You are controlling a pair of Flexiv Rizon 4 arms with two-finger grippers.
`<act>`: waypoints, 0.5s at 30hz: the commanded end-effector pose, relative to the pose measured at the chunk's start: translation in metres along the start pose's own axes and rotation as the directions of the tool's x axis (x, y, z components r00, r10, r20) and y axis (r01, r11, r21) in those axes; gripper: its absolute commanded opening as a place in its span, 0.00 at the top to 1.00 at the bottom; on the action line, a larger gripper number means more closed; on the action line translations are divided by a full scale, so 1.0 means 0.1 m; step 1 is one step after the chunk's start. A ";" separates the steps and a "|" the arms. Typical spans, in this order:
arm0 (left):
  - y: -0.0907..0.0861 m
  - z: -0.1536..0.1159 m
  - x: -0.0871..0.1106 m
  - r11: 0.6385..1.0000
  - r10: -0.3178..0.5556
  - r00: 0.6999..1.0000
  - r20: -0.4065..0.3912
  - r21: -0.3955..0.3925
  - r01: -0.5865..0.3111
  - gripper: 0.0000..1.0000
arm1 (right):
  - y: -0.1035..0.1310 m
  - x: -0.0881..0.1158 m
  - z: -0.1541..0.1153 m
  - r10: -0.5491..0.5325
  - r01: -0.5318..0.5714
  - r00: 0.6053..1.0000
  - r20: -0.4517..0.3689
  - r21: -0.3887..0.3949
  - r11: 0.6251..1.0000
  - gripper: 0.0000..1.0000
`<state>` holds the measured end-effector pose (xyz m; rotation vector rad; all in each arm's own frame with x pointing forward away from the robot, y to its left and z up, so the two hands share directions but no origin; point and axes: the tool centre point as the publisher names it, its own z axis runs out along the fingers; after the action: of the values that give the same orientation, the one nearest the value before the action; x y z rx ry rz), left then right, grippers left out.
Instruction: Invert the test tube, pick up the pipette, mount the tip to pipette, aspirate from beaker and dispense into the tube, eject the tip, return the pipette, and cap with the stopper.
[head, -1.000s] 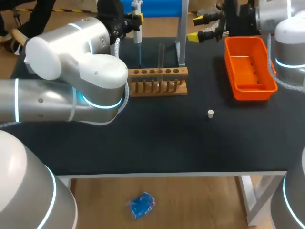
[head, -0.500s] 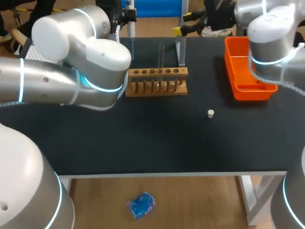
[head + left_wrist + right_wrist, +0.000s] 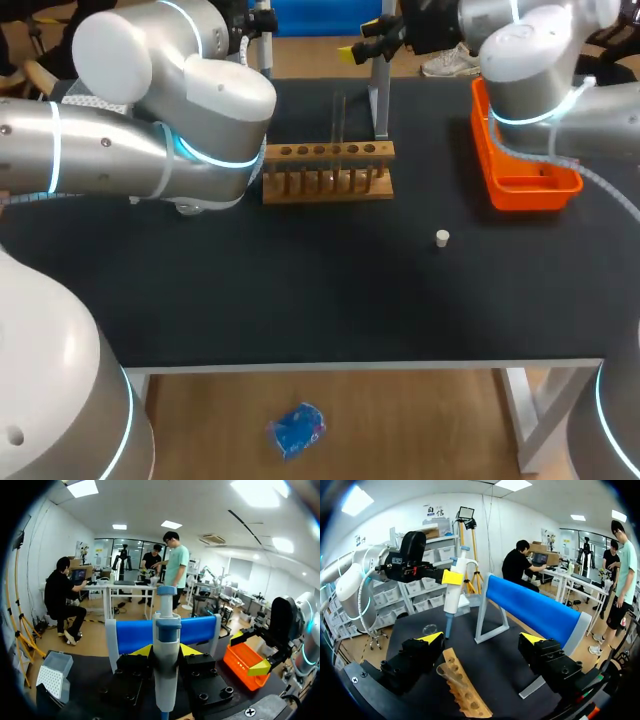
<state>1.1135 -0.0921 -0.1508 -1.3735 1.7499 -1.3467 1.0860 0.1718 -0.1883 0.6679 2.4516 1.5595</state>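
My left gripper [image 3: 166,651] is shut on a white and blue pipette [image 3: 166,660], held upright at the back left of the table in front of the blue-barred stand [image 3: 200,629]. In the right wrist view the pipette [image 3: 455,592] hangs beside a glass beaker [image 3: 430,628]. My right gripper [image 3: 481,639] is open, high over the wooden rack [image 3: 465,690], where a clear test tube [image 3: 448,672] stands. From the head view, the tube [image 3: 338,115] stands upright in the rack [image 3: 328,172], my right gripper [image 3: 368,38] is behind it, and a small white stopper [image 3: 442,237] lies on the mat.
An orange tray [image 3: 520,140] sits at the back right. A box of pipette tips [image 3: 54,675] stands at the far left beside my left gripper. The stand's grey leg [image 3: 380,100] rises just behind the rack. My left arm's bulk [image 3: 150,140] covers the left of the table.
My left gripper has carried the pipette back, away from the rack. My right gripper has swung left from behind and left of the orange tray to behind the rack.
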 end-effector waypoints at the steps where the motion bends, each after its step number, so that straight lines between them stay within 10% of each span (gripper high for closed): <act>1: -0.04 0.14 -0.03 1.000 0.005 1.000 0.014 -0.014 -0.005 1.00 | 0.05 -0.08 0.15 0.002 -0.002 1.000 -0.007 0.011 1.000 0.00; 15: -0.10 0.40 -0.22 0.998 0.013 0.997 0.070 -0.054 -0.009 1.00 | 0.07 -0.15 0.24 0.009 -0.009 1.000 -0.008 0.012 1.000 0.00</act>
<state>1.1502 -0.0807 -0.1630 -1.4049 1.7496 -1.2665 1.1093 0.1873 -0.1952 0.6777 2.4647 1.5574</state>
